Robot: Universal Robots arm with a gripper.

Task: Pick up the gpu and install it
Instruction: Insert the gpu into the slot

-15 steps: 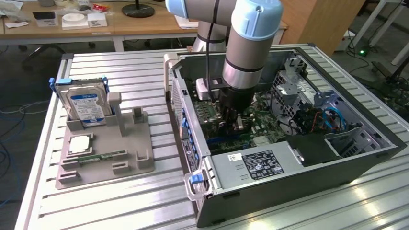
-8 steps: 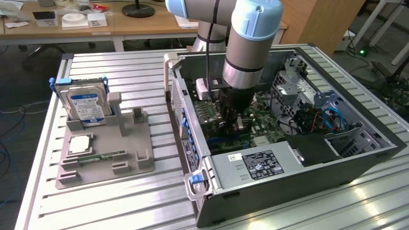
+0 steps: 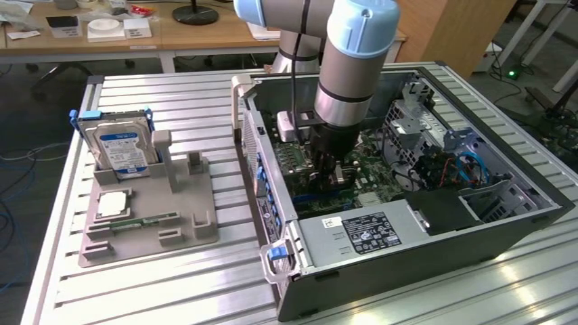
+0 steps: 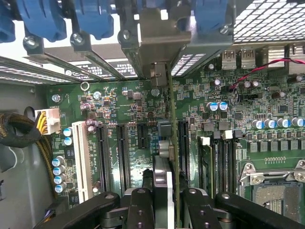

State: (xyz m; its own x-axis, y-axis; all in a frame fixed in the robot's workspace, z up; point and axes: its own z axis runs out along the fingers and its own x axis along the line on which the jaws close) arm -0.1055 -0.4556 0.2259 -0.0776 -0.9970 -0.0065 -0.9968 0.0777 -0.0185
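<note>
- My arm reaches down into the open computer case (image 3: 505,230) lying on its side on the slatted metal table (image 3: 181,284), and my pincer (image 3: 327,177) is low over the motherboard (image 3: 370,181).
- In the wrist view my pincer (image 4: 167,200) is closed on the gpu (image 4: 170,143), with a black finger (image 4: 143,207) pressed against each side of the card.
- The gpu stands on edge, so I see it as a thin upright strip running from my fingers toward the rear wall of the case.
- Its silver end bracket (image 4: 159,45) sits up against the rear slot openings, between the blue retaining clips (image 4: 93,19).
- The card's lower edge runs along the motherboard (image 4: 119,109) among the long black expansion slots (image 4: 183,148); whether it is fully seated I cannot tell.
- The white slot (image 4: 82,162) lies off to one side, and the bare processor socket (image 4: 274,191) to the other.
- Well apart from the case, on the exterior view's left, a grey parts holder (image 3: 149,217) carries the hard drive with a blue label (image 3: 122,150) and a small memory stick (image 3: 149,221).
</note>
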